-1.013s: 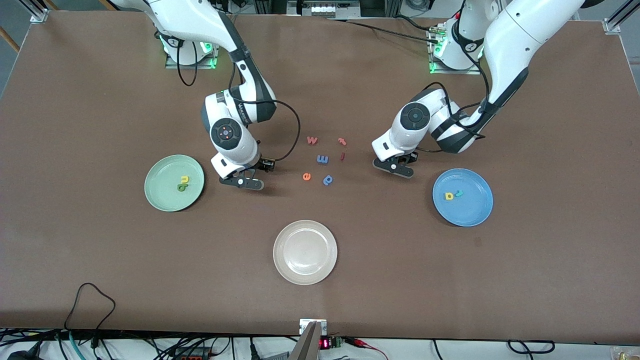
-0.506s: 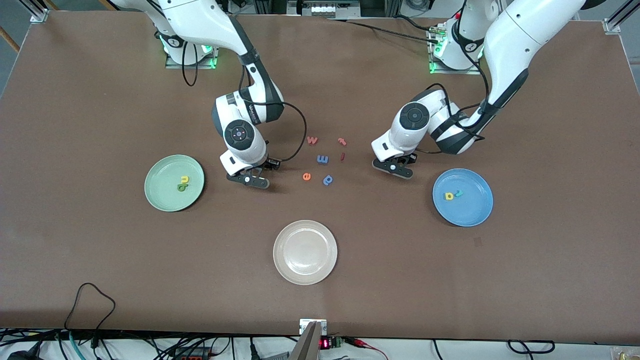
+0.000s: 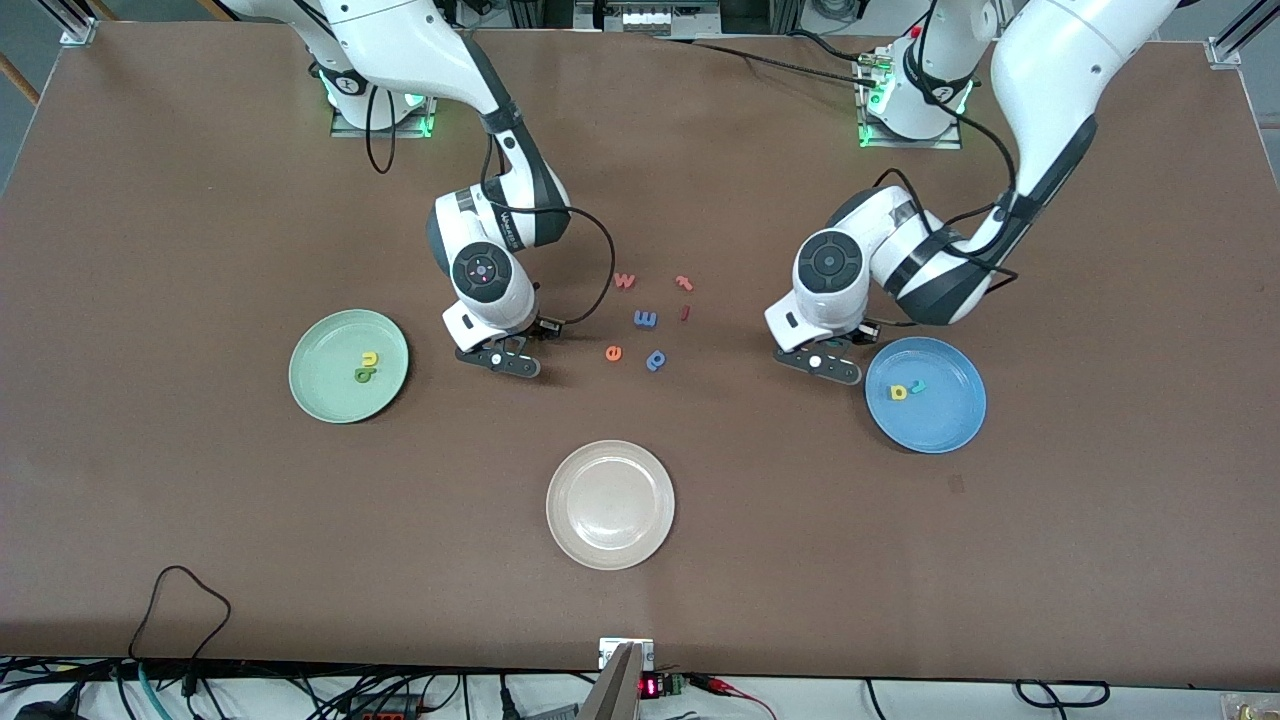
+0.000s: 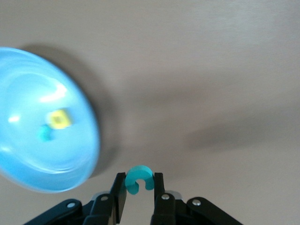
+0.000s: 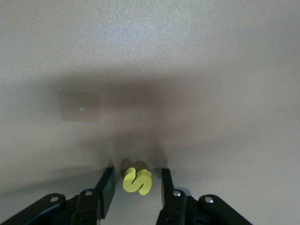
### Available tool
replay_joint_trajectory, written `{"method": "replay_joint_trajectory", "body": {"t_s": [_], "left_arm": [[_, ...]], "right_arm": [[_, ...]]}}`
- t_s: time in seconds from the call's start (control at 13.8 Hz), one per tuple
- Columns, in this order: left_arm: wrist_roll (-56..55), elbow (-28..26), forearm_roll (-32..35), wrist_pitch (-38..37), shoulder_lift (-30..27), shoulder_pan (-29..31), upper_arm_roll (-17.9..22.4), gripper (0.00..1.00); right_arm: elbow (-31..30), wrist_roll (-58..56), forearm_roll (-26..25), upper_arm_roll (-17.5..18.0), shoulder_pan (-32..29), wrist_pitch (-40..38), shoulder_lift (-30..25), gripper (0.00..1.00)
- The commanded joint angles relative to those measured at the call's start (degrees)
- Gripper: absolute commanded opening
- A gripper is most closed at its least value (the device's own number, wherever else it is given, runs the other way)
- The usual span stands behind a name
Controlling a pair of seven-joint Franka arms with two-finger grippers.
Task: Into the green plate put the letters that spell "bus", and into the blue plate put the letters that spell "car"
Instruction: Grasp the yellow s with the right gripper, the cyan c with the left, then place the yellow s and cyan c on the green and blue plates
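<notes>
My left gripper (image 3: 825, 365) (image 4: 139, 188) is shut on the teal "c" (image 4: 139, 178), over the table just beside the blue plate's rim. The blue plate (image 3: 945, 420) (image 4: 28, 159) holds the yellow "a" (image 3: 898, 392) (image 4: 60, 119) and the teal "r" (image 3: 917, 385) (image 4: 44, 133). My right gripper (image 3: 500, 362) (image 5: 137, 186) stands open low over the table. The yellow "s" (image 5: 137, 181) lies between its fingers with a gap on each side. The green plate (image 3: 312, 388) holds the yellow "u" (image 3: 370, 358) and the dark green "b" (image 3: 364, 375).
Between the two grippers lie loose letters: a red "w" (image 3: 624, 281), a red "t"-like one (image 3: 684, 283), a blue "m" (image 3: 645, 318), a red "i" (image 3: 685, 313), an orange "e" (image 3: 613, 352) and a blue "p" (image 3: 655, 359). A beige-white plate (image 3: 610, 505) sits nearer the front camera.
The left gripper has shut on the "c" and carried it toward the blue plate. The right gripper has come down a little over the "s", and its fingers have narrowed.
</notes>
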Motion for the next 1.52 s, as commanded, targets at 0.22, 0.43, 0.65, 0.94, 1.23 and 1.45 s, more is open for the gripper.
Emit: {"method": "replay_joint_trajectory", "body": {"t_s": [0.22, 0.43, 0.65, 0.94, 1.23, 1.45], "left_arm": [[15.2, 2.11, 1.57, 0.47, 3.03, 11.38, -0.05, 0.13], [18.56, 1.93, 1.57, 3.04, 5.67, 15.35, 0.04, 0.47], [18.56, 2.02, 1.13, 0.86, 3.75, 15.45, -1.09, 1.0], [18.47, 7.62, 0.6, -10.2, 2.95, 16.32, -7.85, 1.0], [18.21, 20.97, -5.69, -23.04, 2.95, 16.24, -12.0, 1.0], [18.03, 29.85, -8.98, -29.28, 2.86, 16.06, -12.17, 1.0]], "right_arm": [[0.51, 0.61, 2.45, -0.34, 1.03, 2.13, 2.14, 0.37], [0.51, 0.52, 2.45, -0.34, 1.03, 2.05, 2.14, 0.18], [0.77, -0.18, 2.45, -0.69, 1.03, 1.7, 1.0, 0.09], [2.35, -7.0, -0.96, -9.62, 0.42, -6.8, -4.45, 0.09], [1.04, -29.49, -1.86, -20.36, -2.55, -11.05, -4.63, 0.09], [0.51, -38.91, -1.94, -20.55, -9.84, -11.05, -3.93, 0.12]]}}
